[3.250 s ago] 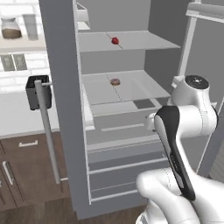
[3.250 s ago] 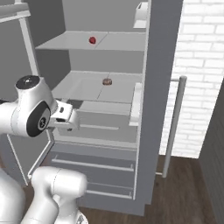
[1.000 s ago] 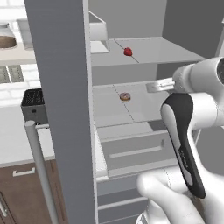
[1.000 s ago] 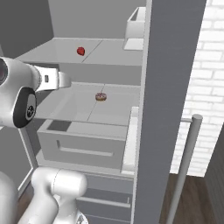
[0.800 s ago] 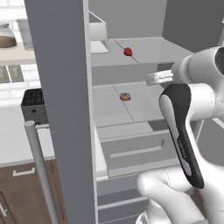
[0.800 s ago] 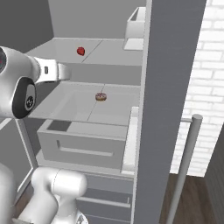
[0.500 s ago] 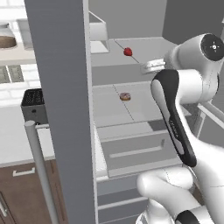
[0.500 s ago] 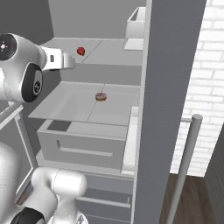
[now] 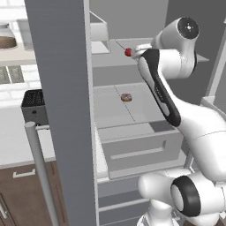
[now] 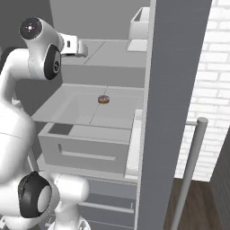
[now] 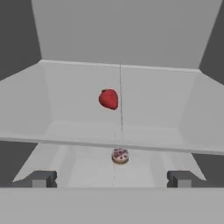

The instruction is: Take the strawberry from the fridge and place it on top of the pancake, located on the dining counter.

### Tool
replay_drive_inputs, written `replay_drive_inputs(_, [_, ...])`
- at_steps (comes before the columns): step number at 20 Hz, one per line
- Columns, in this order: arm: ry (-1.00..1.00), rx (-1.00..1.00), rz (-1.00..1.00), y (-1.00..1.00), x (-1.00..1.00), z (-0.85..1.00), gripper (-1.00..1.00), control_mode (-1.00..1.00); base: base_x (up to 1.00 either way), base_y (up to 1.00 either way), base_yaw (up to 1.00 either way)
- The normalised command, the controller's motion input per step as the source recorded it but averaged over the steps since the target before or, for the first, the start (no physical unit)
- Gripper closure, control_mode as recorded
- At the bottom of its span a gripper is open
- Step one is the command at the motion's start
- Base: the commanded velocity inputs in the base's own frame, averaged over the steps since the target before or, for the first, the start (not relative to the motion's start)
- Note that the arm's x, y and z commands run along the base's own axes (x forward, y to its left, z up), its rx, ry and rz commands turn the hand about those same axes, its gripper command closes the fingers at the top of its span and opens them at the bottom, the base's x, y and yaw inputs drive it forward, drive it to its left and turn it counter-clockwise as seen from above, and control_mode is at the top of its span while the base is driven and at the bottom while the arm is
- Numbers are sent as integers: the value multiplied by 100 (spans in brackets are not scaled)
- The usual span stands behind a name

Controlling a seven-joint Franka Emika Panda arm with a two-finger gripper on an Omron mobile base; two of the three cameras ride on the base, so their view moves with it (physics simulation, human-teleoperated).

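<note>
The gripper [image 11: 112, 178] is spread wide and holds nothing: in the hand view its two fingertips [image 11: 40, 178] stand far apart at the lower left and lower right, with clear shelf between them. In the left base view the hand [image 9: 140, 51] is raised to upper-shelf height at the front of the open fridge [image 9: 62, 88].

Ahead of the gripper lies the strawberry [image 11: 108, 99], resting on the upper shelf [image 11: 153, 113]. It sits on the line midway between the fingertips, slightly to the left of the shelf's centre seam, and is not in contact with either finger. In the left base view the strawberry [image 9: 128, 52] shows just beside the hand's left end.

Below the upper shelf, on the next shelf down, lies a doughnut [image 11: 120, 155], also close to the centre line; it shows in both base views [image 9: 126, 97] [image 10: 103, 99]. A drawer [image 10: 85, 148] stands pulled out beneath that shelf.

Farthest back is the fridge's rear wall. White bins are mounted on the inside of the fridge doors.
</note>
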Motion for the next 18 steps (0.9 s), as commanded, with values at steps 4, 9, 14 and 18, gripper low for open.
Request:
replay_drive_inputs(4, [8, 1, -6, 6, 99, 0, -100, -100, 0, 0, 0])
replay_drive_inputs(9, [1, 0, 0, 32, 59, -3, -100, -100, 0, 0, 0])
replay_drive_inputs(14, [0, 0, 0, 9, 47, -18, -100, -100, 0, 0, 0])
replay_drive_inputs(18, [2, 0, 0, -6, 64, -22, -100, -100, 0, 0, 0])
